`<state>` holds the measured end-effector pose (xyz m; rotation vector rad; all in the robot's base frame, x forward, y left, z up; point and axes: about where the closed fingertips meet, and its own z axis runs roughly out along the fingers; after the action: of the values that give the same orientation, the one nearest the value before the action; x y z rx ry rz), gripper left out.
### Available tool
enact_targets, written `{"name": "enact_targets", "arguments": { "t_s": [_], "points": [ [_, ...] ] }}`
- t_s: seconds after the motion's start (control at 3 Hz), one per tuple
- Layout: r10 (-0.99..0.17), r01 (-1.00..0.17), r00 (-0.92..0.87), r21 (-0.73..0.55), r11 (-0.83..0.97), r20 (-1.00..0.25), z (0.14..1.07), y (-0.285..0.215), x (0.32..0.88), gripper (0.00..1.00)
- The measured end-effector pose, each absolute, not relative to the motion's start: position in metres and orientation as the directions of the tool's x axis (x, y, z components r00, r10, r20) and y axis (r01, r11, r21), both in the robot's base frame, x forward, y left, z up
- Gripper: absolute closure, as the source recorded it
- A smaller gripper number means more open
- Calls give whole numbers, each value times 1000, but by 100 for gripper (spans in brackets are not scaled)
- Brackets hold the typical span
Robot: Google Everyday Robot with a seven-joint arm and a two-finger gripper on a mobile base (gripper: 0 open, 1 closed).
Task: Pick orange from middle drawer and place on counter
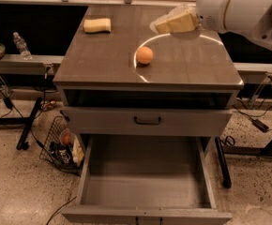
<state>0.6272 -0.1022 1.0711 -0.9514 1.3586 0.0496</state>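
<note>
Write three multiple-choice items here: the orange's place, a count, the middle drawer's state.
1. Where is the orange? A on the floor; B on the counter; C on a chair.
2. How many yellow sponges lie on the counter? A one; B two; C three.
3. The middle drawer is: A shut; B pulled open; C removed.
Key: B, it rests on the tabletop, apart from the gripper above the rear; A, one block at the back left; B, its inside shows.

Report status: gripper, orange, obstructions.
Gripper above back right of grey-brown wood-grain counter, clear of fruit. Small round orange sits on counter. Deep grey wooden middle drawer open, bare. Nothing blocking.
</note>
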Motion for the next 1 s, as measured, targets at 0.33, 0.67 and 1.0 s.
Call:
{"name": "enact_targets", "arguments": {
  "t_s": [0.33, 0.67, 1.0],
  "points": [
    [-472, -533, 267, -537, 654, -840, 1064, -99, 631, 0],
    [-505, -492, 286, -577, 652, -814, 1050, -126, 663, 0],
    [-551, -389, 330, -643, 660, -766, 1067, -186, 708, 0]
  ]
}}
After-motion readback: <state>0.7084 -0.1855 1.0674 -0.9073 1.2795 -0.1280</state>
